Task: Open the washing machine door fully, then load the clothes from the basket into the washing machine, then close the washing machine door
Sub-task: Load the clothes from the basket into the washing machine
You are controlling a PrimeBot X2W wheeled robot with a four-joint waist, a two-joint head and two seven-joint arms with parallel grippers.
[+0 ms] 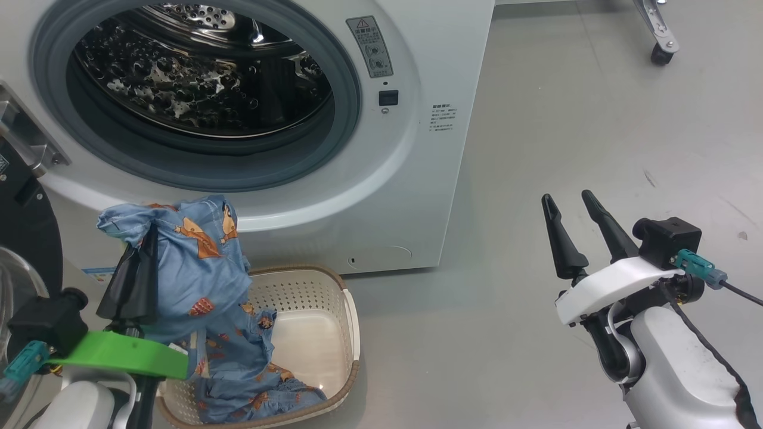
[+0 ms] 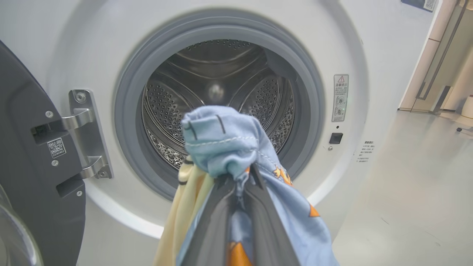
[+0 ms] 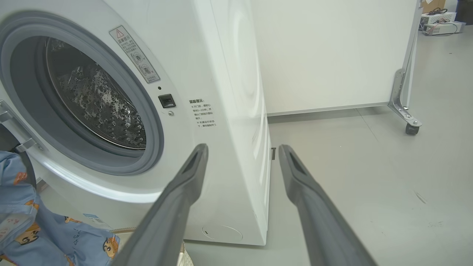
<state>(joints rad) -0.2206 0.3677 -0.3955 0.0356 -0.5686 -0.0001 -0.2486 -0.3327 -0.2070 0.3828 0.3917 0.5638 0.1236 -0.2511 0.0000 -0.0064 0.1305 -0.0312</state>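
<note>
Grips the clothes (image 1: pixel 202 268) by a bunched upper fold in the left gripper (image 2: pixel 239 181), pinched tight. Hoists that bunch over the left edge of the basket (image 1: pixel 353 322), just below the mouth of the washing machine (image 1: pixel 405 196), tail trailing into the near corner, probably for a swing into the drum (image 1: pixel 202 77). Leaves the washing machine door (image 1: pixel 27 238) swung wide at the left. Parks the right gripper (image 1: pixel 567 198) spread and empty over the floor (image 1: pixel 536 119), off the route.
</note>
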